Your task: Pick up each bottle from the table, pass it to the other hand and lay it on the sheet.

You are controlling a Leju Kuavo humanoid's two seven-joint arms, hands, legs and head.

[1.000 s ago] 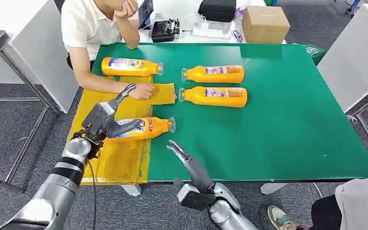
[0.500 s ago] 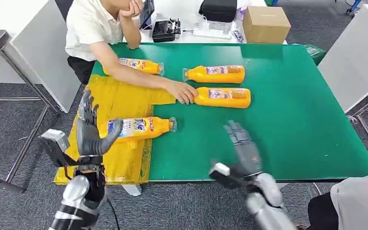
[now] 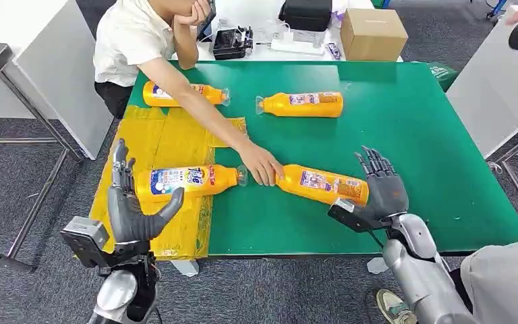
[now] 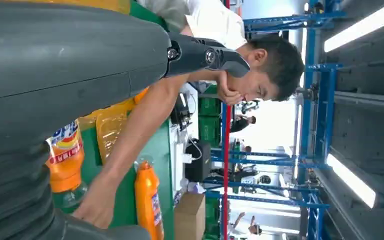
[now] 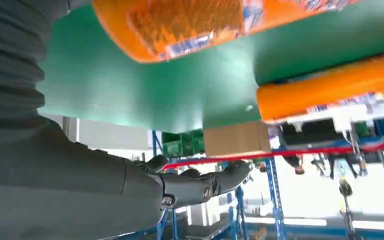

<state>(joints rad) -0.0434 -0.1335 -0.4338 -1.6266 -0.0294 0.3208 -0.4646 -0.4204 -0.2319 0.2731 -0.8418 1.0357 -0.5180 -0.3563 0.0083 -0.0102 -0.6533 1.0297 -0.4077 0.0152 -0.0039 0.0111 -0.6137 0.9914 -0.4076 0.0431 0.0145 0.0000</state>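
Head view: right hand [image 3: 382, 191] sat lower right, fingers spread, empty, beside the base of the bottle [image 3: 324, 185] a person's hand [image 3: 262, 164] held at centre. Left hand [image 3: 129, 206] spread, empty. Pick step; next, likely close around the body.

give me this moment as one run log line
left hand: open, beside bottle on sheet | right hand: open, at base of near bottle | person's hand: on its neck

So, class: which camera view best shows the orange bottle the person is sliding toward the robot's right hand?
The head view: the whole bottle shows, with the person's hand on its cap end. The right wrist view shows part of its body. The left wrist view hides it.
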